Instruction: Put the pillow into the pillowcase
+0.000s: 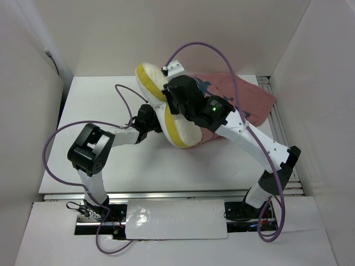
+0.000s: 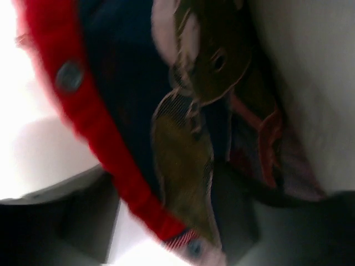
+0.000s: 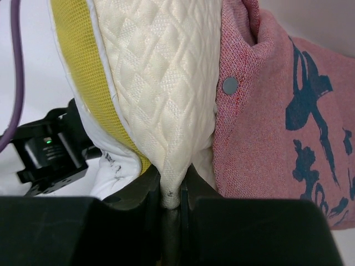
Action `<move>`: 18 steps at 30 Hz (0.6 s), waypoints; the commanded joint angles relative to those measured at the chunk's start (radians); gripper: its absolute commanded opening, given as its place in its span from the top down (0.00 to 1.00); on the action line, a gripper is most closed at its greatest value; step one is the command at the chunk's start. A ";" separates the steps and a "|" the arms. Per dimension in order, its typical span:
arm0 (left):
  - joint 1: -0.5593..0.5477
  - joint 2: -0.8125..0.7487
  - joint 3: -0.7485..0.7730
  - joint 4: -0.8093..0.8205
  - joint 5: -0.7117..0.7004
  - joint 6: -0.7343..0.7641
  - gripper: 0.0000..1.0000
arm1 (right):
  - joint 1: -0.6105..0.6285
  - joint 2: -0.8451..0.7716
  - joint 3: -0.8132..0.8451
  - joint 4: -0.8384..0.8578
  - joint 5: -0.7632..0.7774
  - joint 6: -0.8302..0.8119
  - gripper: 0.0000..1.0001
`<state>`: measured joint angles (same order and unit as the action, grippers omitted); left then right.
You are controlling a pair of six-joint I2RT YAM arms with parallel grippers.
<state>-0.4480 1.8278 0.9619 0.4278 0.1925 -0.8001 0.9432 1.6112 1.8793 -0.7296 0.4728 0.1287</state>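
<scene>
cream quilted cloth of the pillow is pinched in a thin fold by the right gripper, whose fingers are closed tight on it at the bottom centre of the right wrist view. from above, the pillow bulges in two lobes around that grip in the upper middle of the frame, over the table. the pillowcase lies to the upper right, and its hem, with a snap button, presses against the pillow's side. the left gripper sits at the pillow's lower left edge. its wrist view is filled with the blurred red hem and dark print of the pillowcase, and its jaws are still open, and closing.

this looks like the insertion step, barely begun, with most of the pillow outside the case. the next move calls for the mouth to be held open while the pillow's edge is pushed toward the upper right, without the hem folding under.
</scene>
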 commanded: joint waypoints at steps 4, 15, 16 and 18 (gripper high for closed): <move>-0.003 0.047 0.068 0.175 0.152 -0.028 1.00 | -0.004 -0.033 -0.009 0.058 0.012 -0.011 1.00; 0.006 -0.563 -0.314 0.122 0.050 0.033 1.00 | 0.037 0.180 -0.184 -0.051 0.491 0.199 1.00; -0.004 -0.606 -0.333 0.085 0.017 0.033 1.00 | 0.037 0.226 -0.184 -0.086 0.553 0.280 1.00; -0.004 -0.688 -0.367 0.048 0.006 0.042 1.00 | 0.037 0.275 -0.126 -0.233 0.685 0.378 1.00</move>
<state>-0.4469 1.2842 0.6033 0.4397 0.2123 -0.8059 1.0134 1.8103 1.7344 -0.7368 0.8265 0.3511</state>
